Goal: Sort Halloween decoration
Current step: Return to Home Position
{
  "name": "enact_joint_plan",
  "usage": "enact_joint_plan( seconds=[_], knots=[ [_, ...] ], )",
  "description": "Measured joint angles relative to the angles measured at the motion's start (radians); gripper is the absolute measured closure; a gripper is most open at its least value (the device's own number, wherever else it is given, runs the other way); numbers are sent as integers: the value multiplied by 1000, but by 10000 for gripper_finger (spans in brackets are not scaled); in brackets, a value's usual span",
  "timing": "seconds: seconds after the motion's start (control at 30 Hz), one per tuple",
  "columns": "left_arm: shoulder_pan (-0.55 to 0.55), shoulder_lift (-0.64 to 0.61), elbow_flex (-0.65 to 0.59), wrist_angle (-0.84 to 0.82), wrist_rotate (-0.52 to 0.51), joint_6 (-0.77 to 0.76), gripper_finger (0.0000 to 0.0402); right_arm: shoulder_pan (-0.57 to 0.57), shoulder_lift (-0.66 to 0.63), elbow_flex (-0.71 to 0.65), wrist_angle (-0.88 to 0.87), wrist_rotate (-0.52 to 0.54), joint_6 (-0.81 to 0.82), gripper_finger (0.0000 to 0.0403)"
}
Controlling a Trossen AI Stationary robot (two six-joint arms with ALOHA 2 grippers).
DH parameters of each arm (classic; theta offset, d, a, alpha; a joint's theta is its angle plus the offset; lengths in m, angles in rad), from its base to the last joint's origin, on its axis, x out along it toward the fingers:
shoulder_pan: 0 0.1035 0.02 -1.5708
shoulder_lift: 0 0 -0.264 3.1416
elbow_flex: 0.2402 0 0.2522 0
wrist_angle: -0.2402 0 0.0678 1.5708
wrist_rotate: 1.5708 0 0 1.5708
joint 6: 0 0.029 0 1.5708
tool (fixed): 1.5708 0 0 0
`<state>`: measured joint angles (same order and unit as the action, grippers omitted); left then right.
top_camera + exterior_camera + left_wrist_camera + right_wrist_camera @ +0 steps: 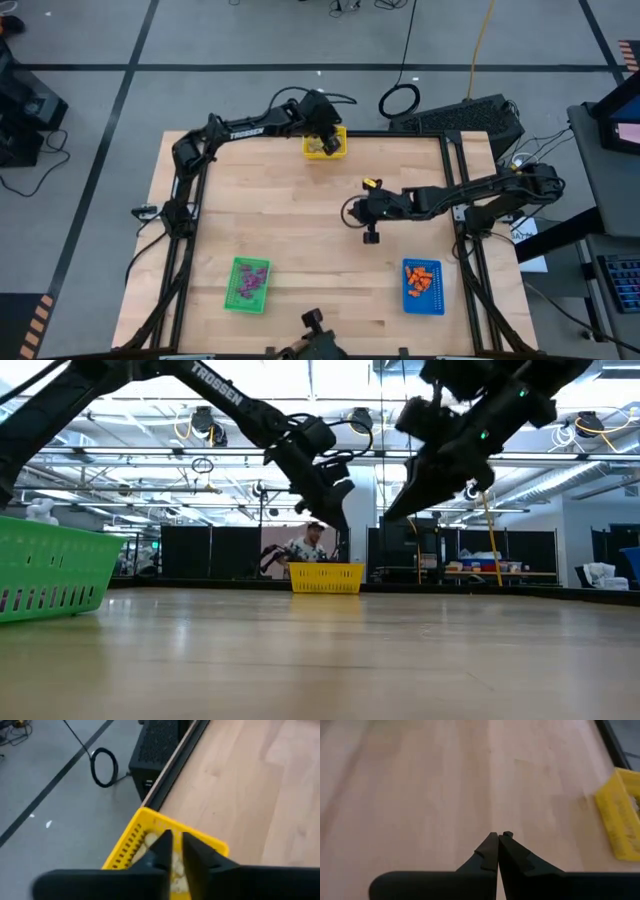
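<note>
Sorting seems finished: the Halloween decoration (250, 283) lies in the green bin (247, 309), blue bin (423, 311) and yellow bin (125, 855), with none loose on the table (300, 220). The left hand (174, 837) — narrowly open, empty — hangs over the yellow bin; the right hand (499, 836), closed, is above mid-table. I think only parking the arms remains.

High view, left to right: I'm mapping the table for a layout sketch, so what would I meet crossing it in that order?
green bin → yellow bin → right tool, over bare table → blue bin
</note>
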<state>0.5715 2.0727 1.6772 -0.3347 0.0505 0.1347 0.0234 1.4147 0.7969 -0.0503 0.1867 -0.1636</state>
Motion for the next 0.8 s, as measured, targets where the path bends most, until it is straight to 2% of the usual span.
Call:
enact_joint_plan(
  seconds=[0.1, 0.3, 0.53, 0.8],
  knots=[
    [-21, 0, -27, 96, -2, -16, 395, -44, 0, -26, 35, -2, -15, 403],
    [-50, -22, -180, 331, -2, -32, 390, -92, -59, -116, 96, -7, -30, 403],
    [-81, -111, -403, 554, 4, -26, 389, -117, -267, -339, 316, -61, -42, 403],
    [-123, -283, -632, 748, 30, -16, 389, -120, -532, -507, 377, -58, -31, 403]
  ],
)
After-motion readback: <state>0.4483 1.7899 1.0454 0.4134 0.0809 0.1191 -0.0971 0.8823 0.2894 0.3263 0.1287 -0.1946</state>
